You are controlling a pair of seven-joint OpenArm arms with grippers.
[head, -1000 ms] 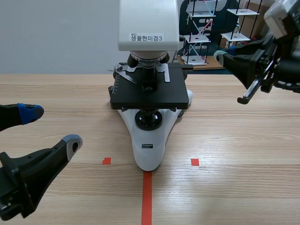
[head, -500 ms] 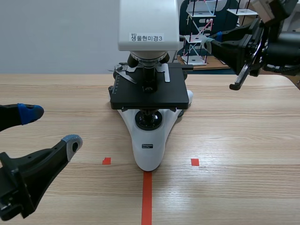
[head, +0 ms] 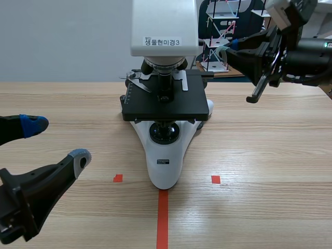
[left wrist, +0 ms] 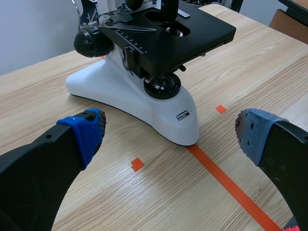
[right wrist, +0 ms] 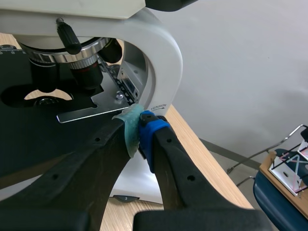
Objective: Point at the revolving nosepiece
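Jaws first: the left gripper [head: 56, 141] stands wide open, its blue and grey pads far apart with nothing between them, low over the near left part of the table [head: 270, 155]. On the right gripper [right wrist: 141, 131] the fingers are pressed together, green pad against blue pad, holding nothing.

That wooden table carries one white microscope [head: 165, 161], set at the middle with its foot on the end of the orange-red tape line. The right arm comes in raised at the far right, level with the microscope's upper half, and its closed tips aim toward the instrument from the side. In the scene view a gap shows between them and the microscope.

On the white head [head: 163, 26] there is a printed label. Below it, the black square stage [head: 166, 104] juts out toward the robot. The revolving nosepiece [right wrist: 62, 55] sits just under the head and above the stage, a silver ribbed ring. In the right wrist view it lies up and to the left of the closed fingertips, left of the curved white frame. Dark lenses [right wrist: 86, 77] hang from it, pointing down at the stage. A black focus knob [left wrist: 91, 42] sticks out from the side of the body.
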